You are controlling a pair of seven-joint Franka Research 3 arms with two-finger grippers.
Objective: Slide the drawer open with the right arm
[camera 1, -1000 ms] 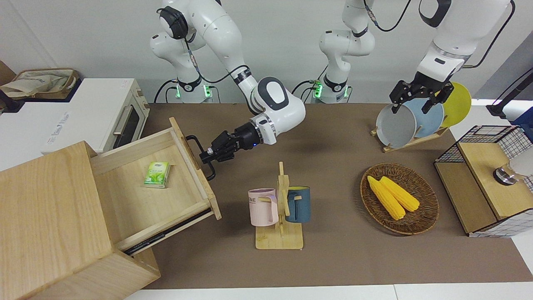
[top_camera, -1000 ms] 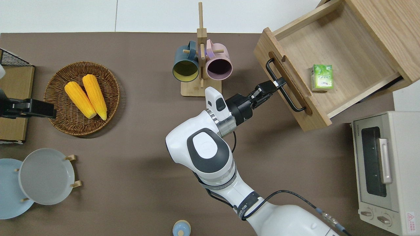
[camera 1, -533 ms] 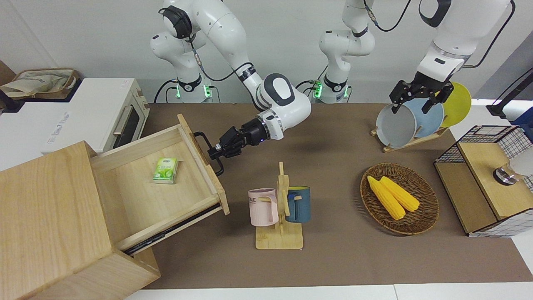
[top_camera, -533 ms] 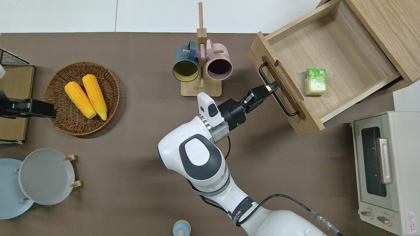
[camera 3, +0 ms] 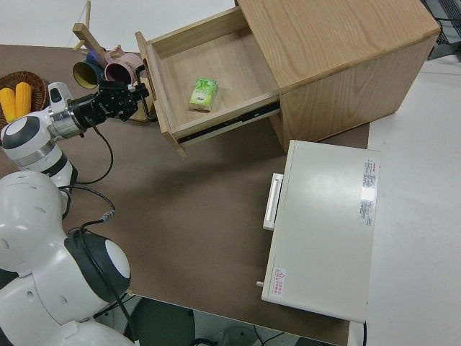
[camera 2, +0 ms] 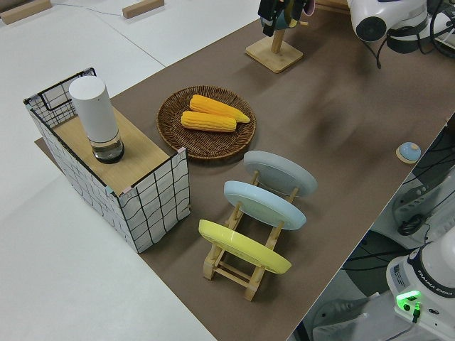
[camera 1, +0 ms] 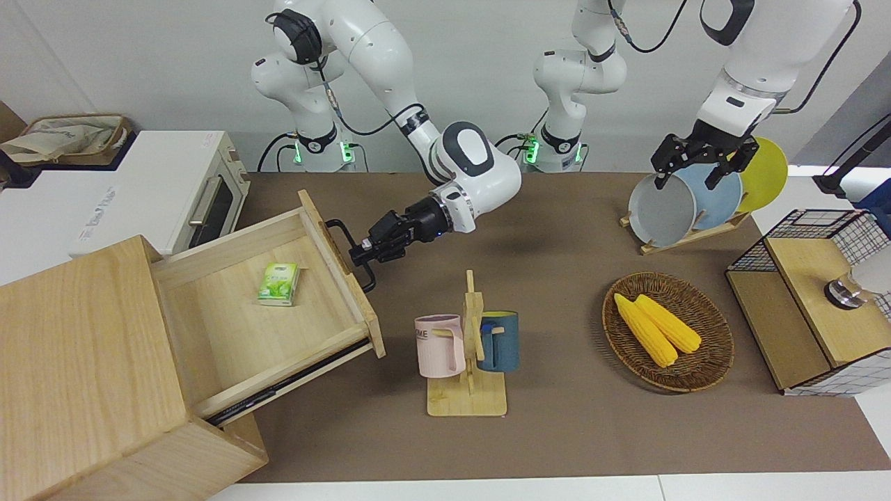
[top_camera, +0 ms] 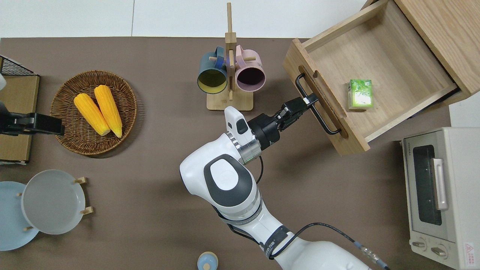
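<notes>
The wide, shallow pale-wood drawer (camera 1: 264, 306) stands pulled well out of the big pale-wood box cabinet (camera 1: 83, 376), at the right arm's end of the brown counter (camera 1: 557, 431). The right hand (top_camera: 304, 103) is pinching the drawer's black metal loop handle (top_camera: 317, 112) near its middle, fingers pressed onto the bar. Inside the drawer lies a small green carton (top_camera: 360, 93) with pale print (too small to read).

Just beside the drawer front, toward the left arm's end, stands a wooden mug tree (camera 1: 470, 362) holding a pink mug (camera 1: 438, 346) lettered "ME" and a dark blue mug (camera 1: 499, 341). Beside the cabinet and nearer the robots sits a white toaster oven (top_camera: 442, 195) with a silver bar handle; a small dark brand mark sits on its front corner, unreadable, and a red warning sticker by its knobs.

The counter is covered by a brown mat, with white surfaces around it and a plain pale wall at the robots' backs. The left arm is parked; its hand (camera 1: 703, 156) is spread.
</notes>
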